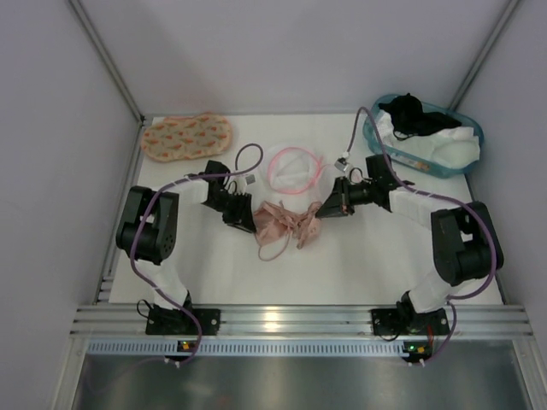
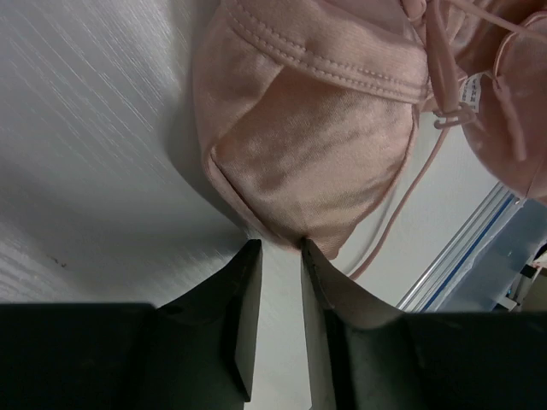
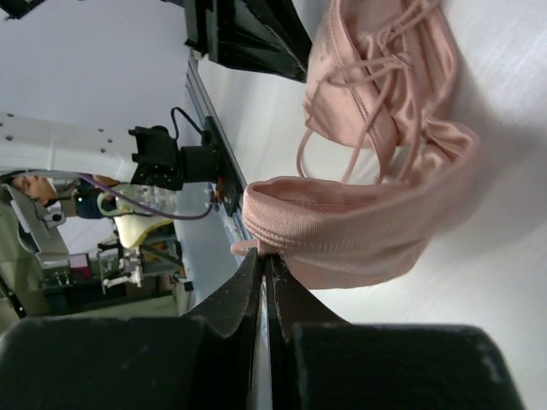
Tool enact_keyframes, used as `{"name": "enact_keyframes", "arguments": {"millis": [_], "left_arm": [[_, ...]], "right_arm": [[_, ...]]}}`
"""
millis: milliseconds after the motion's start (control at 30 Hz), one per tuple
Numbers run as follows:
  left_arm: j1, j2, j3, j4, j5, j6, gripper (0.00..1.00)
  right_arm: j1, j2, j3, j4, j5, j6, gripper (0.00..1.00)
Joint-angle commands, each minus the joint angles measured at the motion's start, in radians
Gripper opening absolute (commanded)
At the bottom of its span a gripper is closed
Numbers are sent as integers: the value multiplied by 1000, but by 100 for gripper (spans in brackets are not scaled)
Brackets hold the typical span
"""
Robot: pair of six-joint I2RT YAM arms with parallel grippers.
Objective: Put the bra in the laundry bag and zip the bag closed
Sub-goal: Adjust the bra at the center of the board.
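We look down on the white table point(image 1: 385, 265), walled on three sides, with open surface along its near edge and right front. The teal basket point(image 1: 373, 137) fills the far right corner, and the orange-printed pad point(image 1: 186, 137) lies far left. The bra point(image 1: 286, 226) is bunched at centre, just in front of the laundry bag point(image 1: 295, 169). The left gripper point(image 2: 278, 246) is narrowly parted, tips at a cup's edge. The right gripper point(image 3: 263, 254) is pressed together at the band's hem.
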Motion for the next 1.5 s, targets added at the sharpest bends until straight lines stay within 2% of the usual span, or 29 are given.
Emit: {"name": "enact_keyframes", "arguments": {"millis": [0, 200, 500, 733, 867, 900, 967, 1067, 1100, 1133, 1167, 1333, 1467], "left_arm": [[2, 35, 36, 115, 39, -74, 29], [-5, 78, 12, 115, 24, -74, 24], [-3, 3, -50, 117, 16, -80, 29], [-1, 51, -43, 115, 7, -91, 29], [17, -13, -43, 62, -3, -78, 39], [38, -36, -40, 39, -1, -65, 45], [78, -120, -53, -19, -9, -5, 51], [120, -237, -70, -62, 14, 70, 65], [120, -289, -76, -59, 17, 67, 83], [120, -306, -82, -40, 30, 58, 95], [112, -322, -85, -20, 27, 43, 98], [13, -308, -105, 80, -53, -26, 97], [-44, -229, -100, 169, -124, -77, 84]], "right_arm": [[62, 35, 50, 259, -8, 189, 0], [168, 140, 157, 416, 31, 333, 0], [309, 389, 335, 530, 100, 391, 0], [375, 510, 375, 639, 186, 462, 0], [374, 599, 380, 713, 213, 497, 0], [374, 607, 373, 721, 219, 505, 0], [375, 619, 361, 744, 232, 506, 0], [375, 630, 355, 755, 241, 502, 0], [375, 633, 353, 758, 249, 500, 0], [377, 636, 353, 761, 252, 499, 0], [377, 639, 352, 764, 255, 499, 0], [374, 650, 352, 783, 258, 514, 0], [375, 645, 347, 777, 255, 506, 0]]}}
